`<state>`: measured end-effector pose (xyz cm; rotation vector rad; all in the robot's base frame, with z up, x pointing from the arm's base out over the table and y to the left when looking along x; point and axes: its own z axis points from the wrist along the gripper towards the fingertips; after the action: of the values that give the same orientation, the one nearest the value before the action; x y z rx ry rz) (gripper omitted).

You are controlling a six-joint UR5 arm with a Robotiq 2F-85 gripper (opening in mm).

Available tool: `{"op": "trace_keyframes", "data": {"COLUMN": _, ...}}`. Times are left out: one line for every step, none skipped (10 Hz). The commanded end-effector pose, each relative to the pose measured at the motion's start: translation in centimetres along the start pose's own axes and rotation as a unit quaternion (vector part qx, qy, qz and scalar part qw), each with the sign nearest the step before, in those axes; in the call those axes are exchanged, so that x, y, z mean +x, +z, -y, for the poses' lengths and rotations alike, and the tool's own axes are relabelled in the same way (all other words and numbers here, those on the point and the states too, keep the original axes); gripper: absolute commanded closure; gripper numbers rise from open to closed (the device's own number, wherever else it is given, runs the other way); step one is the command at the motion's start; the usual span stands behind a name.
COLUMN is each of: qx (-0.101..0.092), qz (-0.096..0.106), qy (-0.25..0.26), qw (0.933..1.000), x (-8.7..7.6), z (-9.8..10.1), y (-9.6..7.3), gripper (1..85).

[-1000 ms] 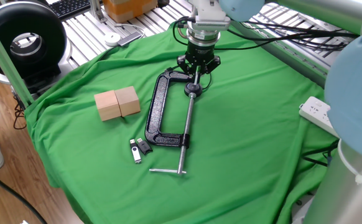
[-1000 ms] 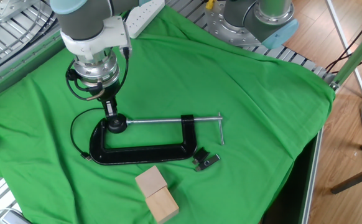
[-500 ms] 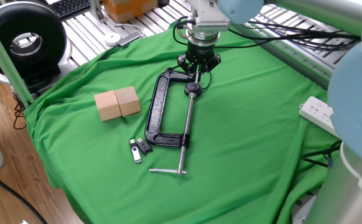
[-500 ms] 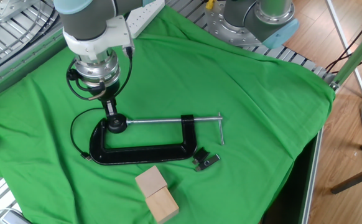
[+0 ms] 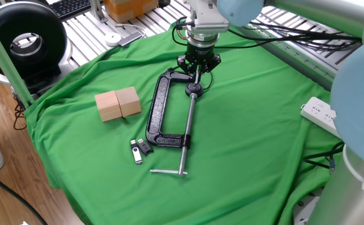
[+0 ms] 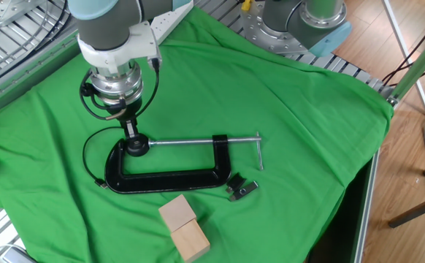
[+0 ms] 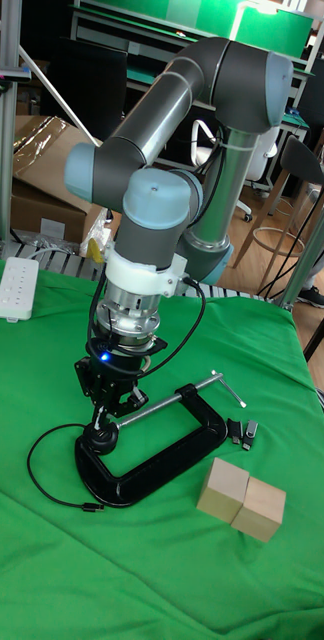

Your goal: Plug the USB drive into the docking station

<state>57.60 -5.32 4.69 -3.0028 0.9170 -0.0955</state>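
Observation:
Two small USB drives lie side by side on the green cloth, one silver and black, one black; they also show as a pair by the clamp's corner and, partly hidden, in the tall view. My gripper hangs far from them, just above the round black hub held in a black C-clamp. Its fingers stand close together, and a thin silver USB drive shows between them. The docking station is the round hub in the clamp.
Two wooden blocks sit left of the clamp. A thin black cable loops on the cloth beside the clamp. A white power strip lies at the cloth's right edge. Metal rollers border the back.
The arm's wrist has shifted slightly along the table's back side, with the fingertips still over the hub in the clamp. Nothing on the cloth has moved.

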Motion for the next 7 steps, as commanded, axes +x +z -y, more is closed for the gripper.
{"op": "trace_keyframes", "data": {"qx": 0.002, "qz": 0.005, "qy": 0.006, "qw": 1.0, "x": -0.53, "z": 0.4, "y": 0.05, "gripper": 84.0}}
{"op": "trace_keyframes", "data": {"qx": 0.005, "qz": 0.0, "qy": 0.005, "qw": 1.0, "x": -0.27, "z": 0.55, "y": 0.11, "gripper": 84.0}}
{"op": "trace_keyframes", "data": {"qx": 0.009, "qz": 0.006, "qy": 0.005, "qw": 0.9999, "x": -0.52, "z": 0.79, "y": 0.26, "gripper": 84.0}}
{"op": "trace_keyframes", "data": {"qx": 0.007, "qz": 0.008, "qy": 0.004, "qw": 0.9999, "x": -0.64, "z": 0.59, "y": 0.35, "gripper": 84.0}}
{"op": "trace_keyframes", "data": {"qx": 0.009, "qz": 0.009, "qy": 0.005, "qw": 0.9999, "x": -0.69, "z": 0.41, "y": 0.42, "gripper": 84.0}}
{"op": "trace_keyframes", "data": {"qx": 0.012, "qz": 0.011, "qy": 0.003, "qw": 0.9999, "x": -0.75, "z": 0.32, "y": 0.5, "gripper": 84.0}}
{"op": "trace_keyframes", "data": {"qx": 0.013, "qz": 0.009, "qy": 0.001, "qw": 0.9999, "x": -0.67, "z": 0.33, "y": 0.53, "gripper": 84.0}}
